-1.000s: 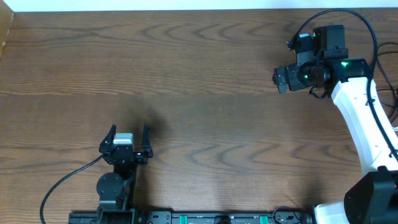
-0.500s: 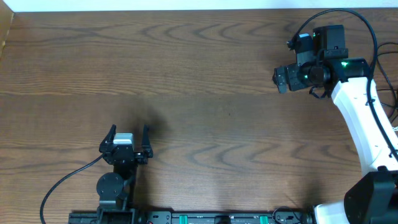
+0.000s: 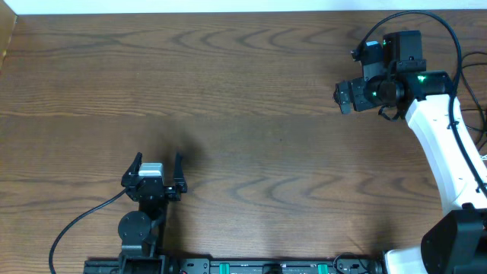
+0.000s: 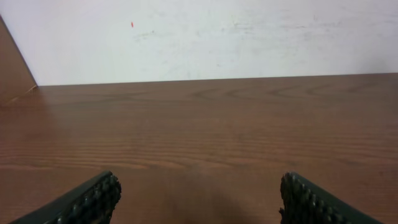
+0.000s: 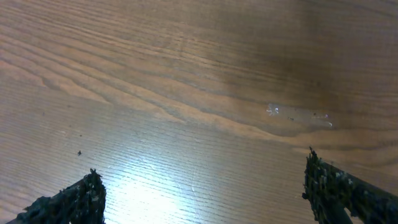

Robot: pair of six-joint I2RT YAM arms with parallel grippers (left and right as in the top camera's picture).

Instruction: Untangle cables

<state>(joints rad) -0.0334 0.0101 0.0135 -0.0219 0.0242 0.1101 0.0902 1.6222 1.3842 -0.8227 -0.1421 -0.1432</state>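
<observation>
Cables are what I am after, yet neither the black cord nor the white one shows in any view. The overhead camera sees only the wood grain of the table point(image 3: 251, 114), and both wrist cameras look onto plain wood. So I cannot tell which way they lie from me, how their long axis runs, or which arm is nearer. My left pincer point(image 3: 157, 158) sits near the front edge, jaws spread wide with nothing between them. My right pincer point(image 3: 344, 97) hangs at the far right, pointing left, equally wide and empty. The only black leads in sight are the thick wires on my two arms, not my concern. Against the earlier frames nothing differs: arms and jaws stand as they did.
</observation>
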